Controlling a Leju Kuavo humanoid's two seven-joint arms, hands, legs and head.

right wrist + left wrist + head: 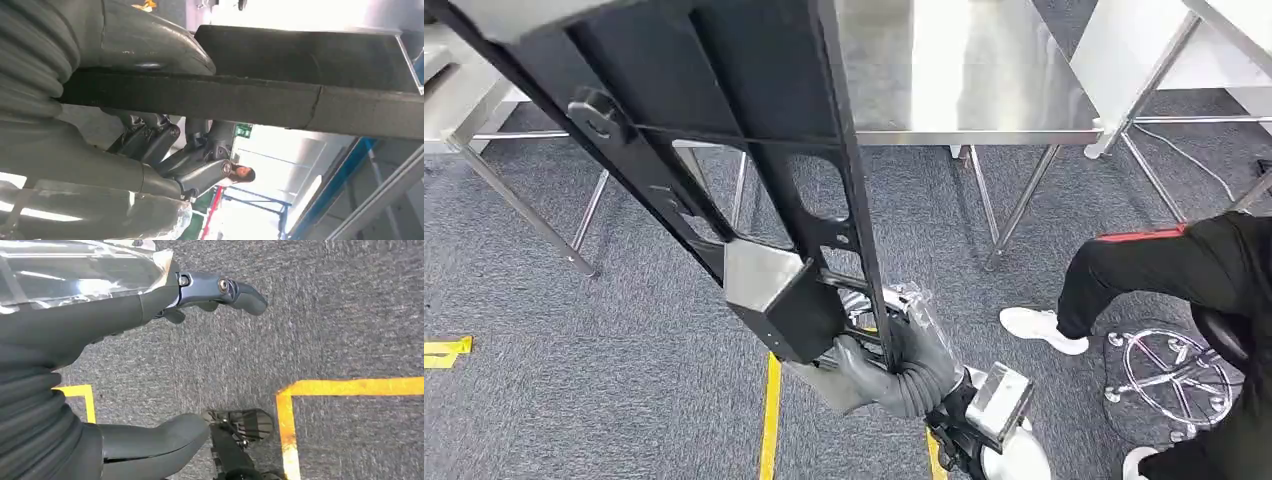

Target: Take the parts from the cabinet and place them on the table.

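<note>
My right hand [902, 362] grips the black frame part [724, 150] at its near end; its long axis runs forward-left toward the steel table [984, 90]. Left hand [125, 315] hangs empty, fingers apart.

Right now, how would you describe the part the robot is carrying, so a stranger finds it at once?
Start at the steel table, then look left. The long black frame slants across the grey carpet, gripped at its lower end by the right hand. Nothing else is black, flat and pierced with cut-outs.

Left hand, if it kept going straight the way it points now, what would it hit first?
Probably nothing nearby: the left hand holds nothing, and past its fingers lies grey carpet, though depth is unclear.
</note>
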